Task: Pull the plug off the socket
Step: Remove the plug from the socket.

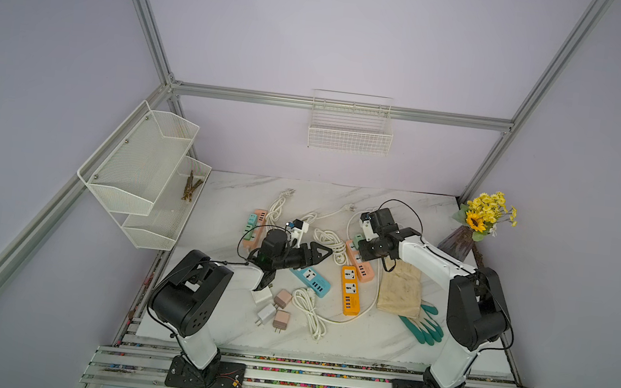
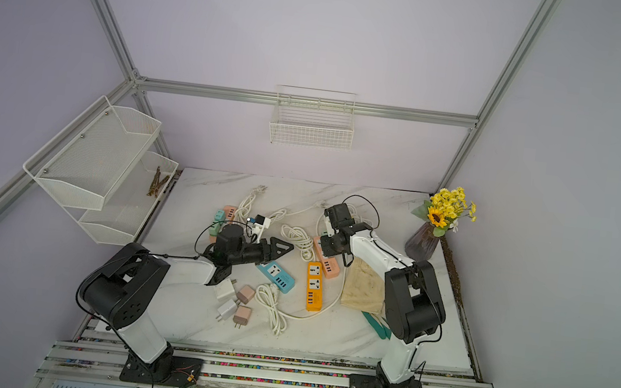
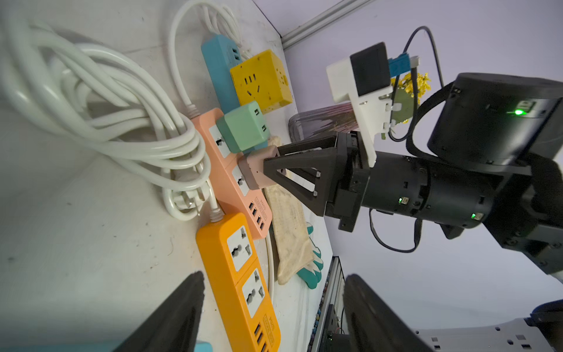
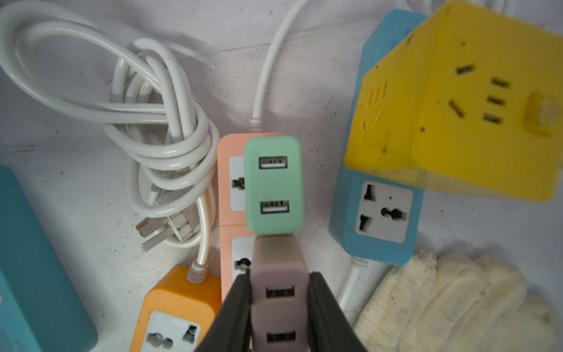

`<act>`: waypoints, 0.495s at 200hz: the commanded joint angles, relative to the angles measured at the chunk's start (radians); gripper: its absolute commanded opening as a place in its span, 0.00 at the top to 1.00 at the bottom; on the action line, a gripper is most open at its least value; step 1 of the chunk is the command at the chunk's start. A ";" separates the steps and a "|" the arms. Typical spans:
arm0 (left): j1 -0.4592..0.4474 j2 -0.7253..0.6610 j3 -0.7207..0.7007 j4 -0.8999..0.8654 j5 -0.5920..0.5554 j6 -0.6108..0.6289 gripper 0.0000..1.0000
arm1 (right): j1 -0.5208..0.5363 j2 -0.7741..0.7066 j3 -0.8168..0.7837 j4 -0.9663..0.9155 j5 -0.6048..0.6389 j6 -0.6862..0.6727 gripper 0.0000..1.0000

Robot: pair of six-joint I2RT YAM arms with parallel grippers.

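Observation:
A mauve-pink USB plug [image 4: 278, 292] sits in the middle socket of a salmon power strip [image 4: 228, 146], and its prongs do not show. My right gripper [image 4: 280, 277] is shut on this plug, one black finger on each side. The left wrist view shows the same grip from the side: the plug [image 3: 254, 172] against the strip [image 3: 225, 183], with the right gripper [image 3: 271, 157] on it. A mint-green plug [image 4: 274, 183] sits in the neighbouring socket. My left gripper [image 3: 274, 275] is open and empty, hovering over the table in both top views [image 1: 328, 253].
An orange power strip [image 1: 349, 291] and a blue one [image 1: 311, 280] lie near the salmon strip. A yellow cube socket [image 4: 457, 100] sits on another blue strip. Coiled white cables [image 4: 158, 122], loose chargers [image 1: 283, 299], gloves [image 1: 399, 288] and a flower vase [image 1: 461, 243] crowd the table.

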 commanded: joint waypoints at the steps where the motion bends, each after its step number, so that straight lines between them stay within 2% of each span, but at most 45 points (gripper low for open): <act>1: -0.062 0.037 0.109 -0.173 -0.088 0.028 0.31 | 0.002 0.005 -0.042 -0.003 -0.006 0.071 0.75; 7: -0.075 0.057 0.143 -0.211 -0.103 0.033 0.42 | 0.003 0.002 -0.044 0.002 -0.013 0.076 0.74; 15: -0.087 0.090 0.191 -0.263 -0.117 0.027 0.47 | 0.003 -0.003 -0.051 0.013 -0.013 0.080 0.74; 38: -0.110 0.177 0.297 -0.321 -0.141 -0.023 0.51 | 0.003 -0.016 -0.074 0.038 -0.007 0.090 0.74; 59: -0.131 0.244 0.423 -0.455 -0.191 -0.030 0.55 | 0.003 -0.019 -0.082 0.041 -0.015 0.086 0.74; 83: -0.152 0.310 0.561 -0.651 -0.297 -0.018 0.56 | 0.003 -0.020 -0.092 0.056 -0.027 0.088 0.74; 99: -0.153 0.351 0.605 -0.674 -0.292 -0.029 0.57 | 0.003 -0.014 -0.094 0.061 -0.036 0.088 0.74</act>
